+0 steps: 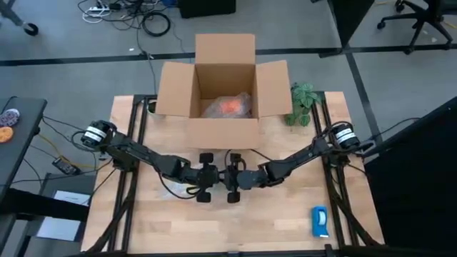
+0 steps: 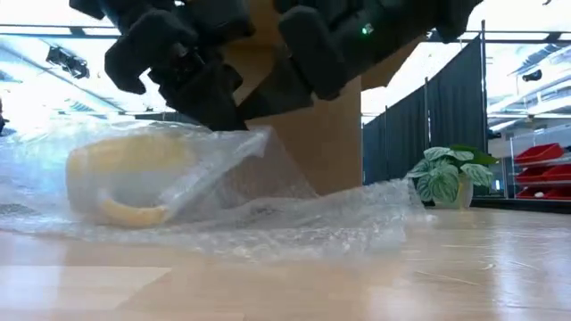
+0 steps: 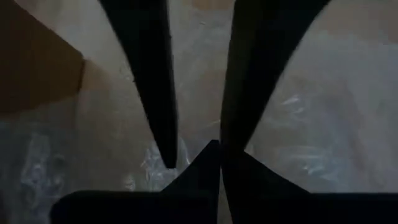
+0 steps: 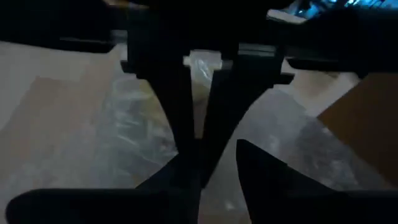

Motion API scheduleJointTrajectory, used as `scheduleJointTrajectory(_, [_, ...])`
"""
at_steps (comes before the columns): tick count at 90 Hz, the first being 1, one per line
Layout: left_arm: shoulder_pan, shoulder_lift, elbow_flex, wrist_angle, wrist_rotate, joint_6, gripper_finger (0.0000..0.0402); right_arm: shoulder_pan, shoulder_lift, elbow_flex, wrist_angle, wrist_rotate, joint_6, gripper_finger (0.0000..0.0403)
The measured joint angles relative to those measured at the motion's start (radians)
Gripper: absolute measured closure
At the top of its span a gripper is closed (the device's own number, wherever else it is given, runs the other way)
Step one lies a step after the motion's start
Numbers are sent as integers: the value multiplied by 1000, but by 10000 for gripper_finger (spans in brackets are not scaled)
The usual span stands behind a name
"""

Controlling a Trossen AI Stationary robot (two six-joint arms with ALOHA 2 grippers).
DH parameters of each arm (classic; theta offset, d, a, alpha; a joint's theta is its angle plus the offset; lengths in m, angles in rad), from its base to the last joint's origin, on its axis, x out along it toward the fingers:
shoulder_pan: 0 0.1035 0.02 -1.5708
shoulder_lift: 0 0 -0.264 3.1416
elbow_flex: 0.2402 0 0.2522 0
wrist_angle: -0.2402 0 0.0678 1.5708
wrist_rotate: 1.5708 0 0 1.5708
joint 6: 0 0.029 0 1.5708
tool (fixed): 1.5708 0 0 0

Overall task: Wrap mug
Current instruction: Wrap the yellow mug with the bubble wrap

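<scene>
Both grippers low, just in front of cardboard box (image 1: 225, 132), over mug (image 2: 125, 174) lying under bubble wrap (image 2: 339, 214). Left gripper (image 1: 206, 180) apart; right gripper (image 1: 233, 180) apart. Draw wrap taut around mug without tipping it.

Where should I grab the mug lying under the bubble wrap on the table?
Probably across the mug, on its rounded body, coming down from above through the bubble wrap. It lies on its side with the handle low near the table, which makes the handle awkward to reach. The left gripper and right gripper hang close above.
</scene>
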Motion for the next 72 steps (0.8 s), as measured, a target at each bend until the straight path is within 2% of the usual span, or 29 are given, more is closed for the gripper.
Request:
scheduleJointTrajectory(8, [1,0,20,-38,-9,0,402,10,-34,0,-69,31,-13,328])
scheduleJointTrajectory(17, [-3,-2,25,-49,-6,-3,402,39,-130,-2,-267,71,21,328])
scheduleJointTrajectory(27, [-8,-2,40,-61,-8,-6,402,68,-238,0,-626,68,241,328])
scheduleJointTrajectory(35, [-18,-4,86,-124,-16,-10,402,93,-271,-8,-915,65,454,328])
scheduleJointTrajectory(45, [-48,-34,158,-278,-16,-40,402,120,-280,-49,-1113,47,647,328])
scheduleJointTrajectory(51, [-73,-61,194,-386,-19,-79,402,130,-276,-111,-1142,20,707,328])
scheduleJointTrajectory(60, [-115,-111,210,-554,-38,-177,402,122,-276,-209,-1064,30,749,328])
scheduleJointTrajectory(67, [-146,-148,199,-683,-77,-307,402,101,-276,-278,-972,61,758,328])
scheduleJointTrajectory(72, [-166,-172,170,-765,-105,-415,402,77,-276,-326,-842,69,727,328])
